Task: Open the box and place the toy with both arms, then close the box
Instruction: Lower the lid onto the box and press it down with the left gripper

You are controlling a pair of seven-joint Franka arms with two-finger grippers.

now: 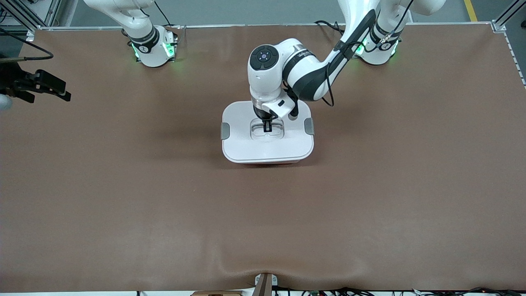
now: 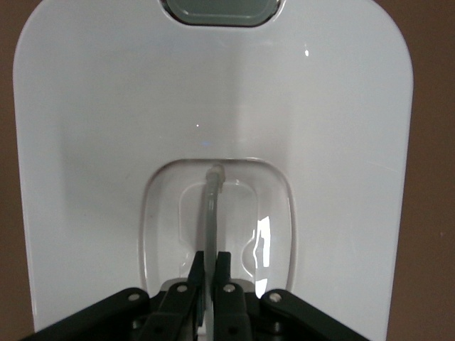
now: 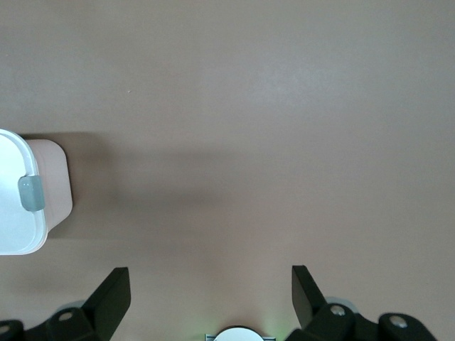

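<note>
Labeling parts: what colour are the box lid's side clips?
Grey, on a white lid. The clips show best in the front view.

Brown table (image 1: pixel 123 197), metal frame edge (image 1: pixel 246 26), grey floor (image 1: pixel 246 10).

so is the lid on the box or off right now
On. The white lid sits flat on the box, with the left tool shut on the handle in its recess.

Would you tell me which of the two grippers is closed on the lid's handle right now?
The left gripper, down over the box, is shut on the handle in the lid's recess. The right gripper waits open over bare table.
</note>
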